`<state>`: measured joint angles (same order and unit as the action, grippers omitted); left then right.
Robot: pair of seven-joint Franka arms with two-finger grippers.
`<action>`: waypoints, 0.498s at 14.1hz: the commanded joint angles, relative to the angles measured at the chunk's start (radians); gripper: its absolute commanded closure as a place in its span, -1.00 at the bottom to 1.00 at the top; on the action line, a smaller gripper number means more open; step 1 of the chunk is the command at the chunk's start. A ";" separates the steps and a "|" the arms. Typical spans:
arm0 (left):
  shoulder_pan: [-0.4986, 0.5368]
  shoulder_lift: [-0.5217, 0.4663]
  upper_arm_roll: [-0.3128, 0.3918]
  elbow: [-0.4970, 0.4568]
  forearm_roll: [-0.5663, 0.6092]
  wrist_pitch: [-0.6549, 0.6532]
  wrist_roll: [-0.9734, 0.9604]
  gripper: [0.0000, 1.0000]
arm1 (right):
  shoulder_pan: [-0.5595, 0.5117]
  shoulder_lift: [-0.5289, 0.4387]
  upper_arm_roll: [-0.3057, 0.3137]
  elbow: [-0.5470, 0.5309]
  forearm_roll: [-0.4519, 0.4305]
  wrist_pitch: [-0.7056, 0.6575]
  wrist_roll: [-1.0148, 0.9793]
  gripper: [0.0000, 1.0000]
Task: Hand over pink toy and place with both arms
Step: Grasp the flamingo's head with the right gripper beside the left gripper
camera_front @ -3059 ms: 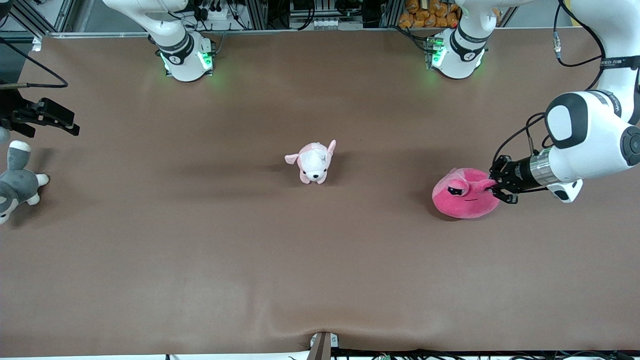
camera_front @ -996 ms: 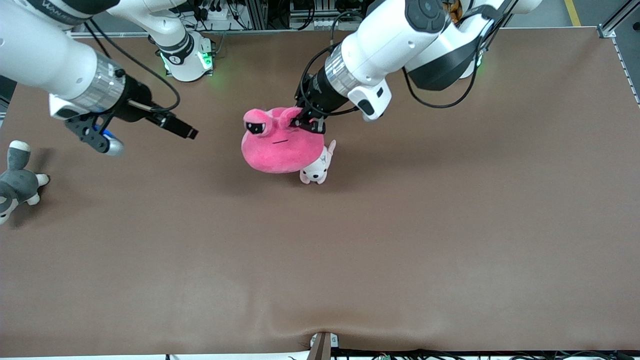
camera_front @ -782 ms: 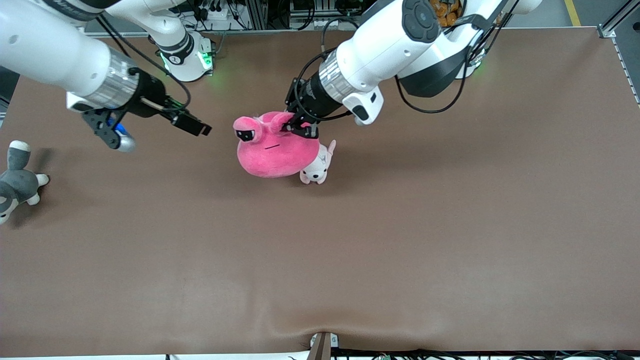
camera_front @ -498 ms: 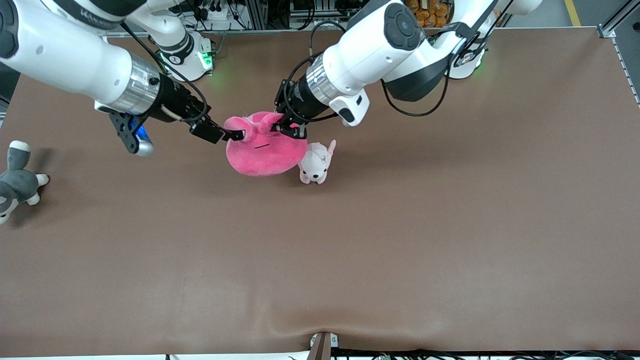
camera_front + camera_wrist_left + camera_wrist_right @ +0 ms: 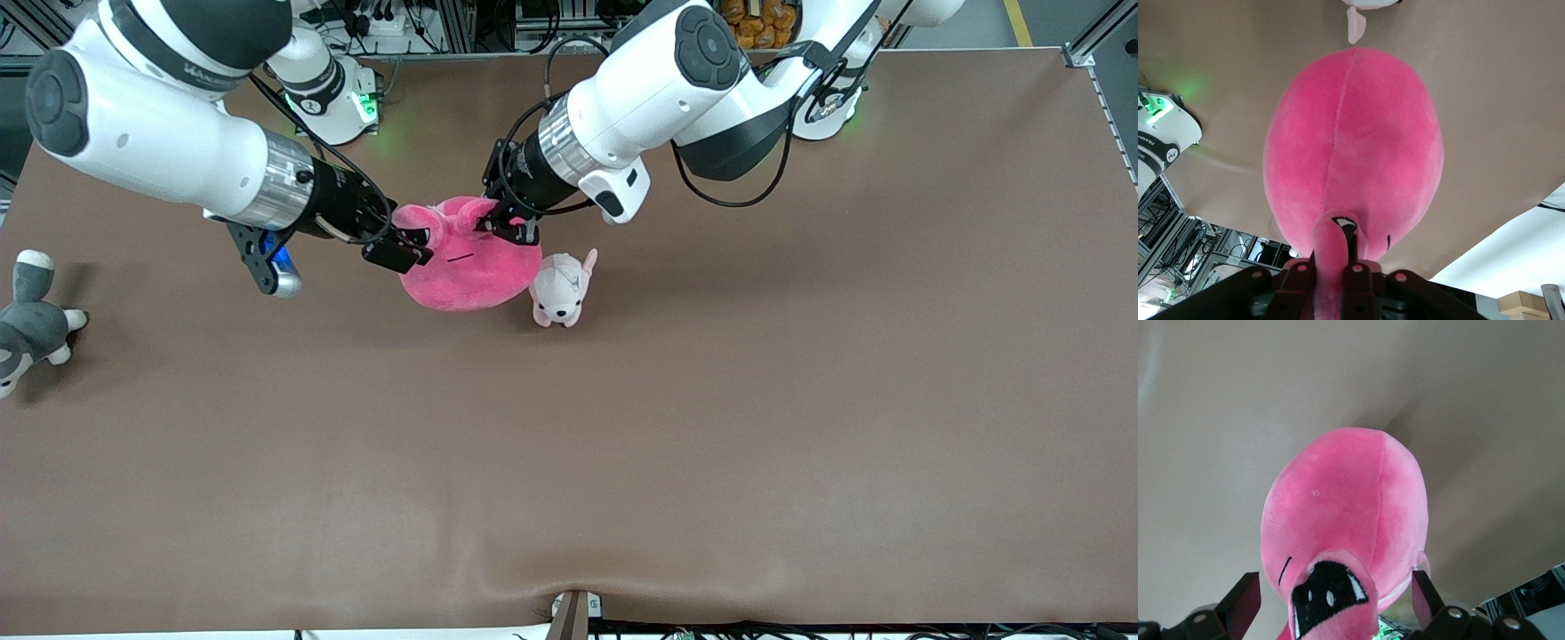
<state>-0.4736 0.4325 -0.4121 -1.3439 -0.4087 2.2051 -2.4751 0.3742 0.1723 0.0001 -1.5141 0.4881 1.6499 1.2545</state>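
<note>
Even, bright overhead light; soft shadows fall beneath the toys and arms on the bench [image 5: 711, 427]. Front view sharp. Wrist views close, slightly soft, with green glow at the edges.

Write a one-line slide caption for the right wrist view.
Right tool open, its fingers straddling the pink toy's eye stalk above the brown table.

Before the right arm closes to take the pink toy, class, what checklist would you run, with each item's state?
1. Left gripper shut on the pink toy's ear: ok.
2. Right gripper open: ok.
3. Toy's eye stalk between the right gripper's fingers: ok.
4. Toy hanging free of the table: ok.
5. Puppy plush apart from the toy: ok.
6. Grey plush away from both arms: ok.
</note>
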 commanded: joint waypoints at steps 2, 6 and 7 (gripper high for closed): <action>-0.016 0.014 0.002 0.032 -0.025 0.001 -0.015 1.00 | 0.031 0.004 -0.012 0.011 0.015 0.001 0.049 -1.00; -0.019 0.014 0.003 0.032 -0.027 0.011 -0.015 1.00 | 0.025 0.004 -0.012 0.012 0.014 -0.005 0.049 1.00; -0.019 0.014 0.003 0.032 -0.025 0.012 -0.015 1.00 | 0.022 0.004 -0.012 0.012 0.015 -0.005 0.049 1.00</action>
<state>-0.4808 0.4328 -0.4122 -1.3428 -0.4155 2.2072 -2.4751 0.3942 0.1730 -0.0046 -1.5141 0.4881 1.6501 1.2869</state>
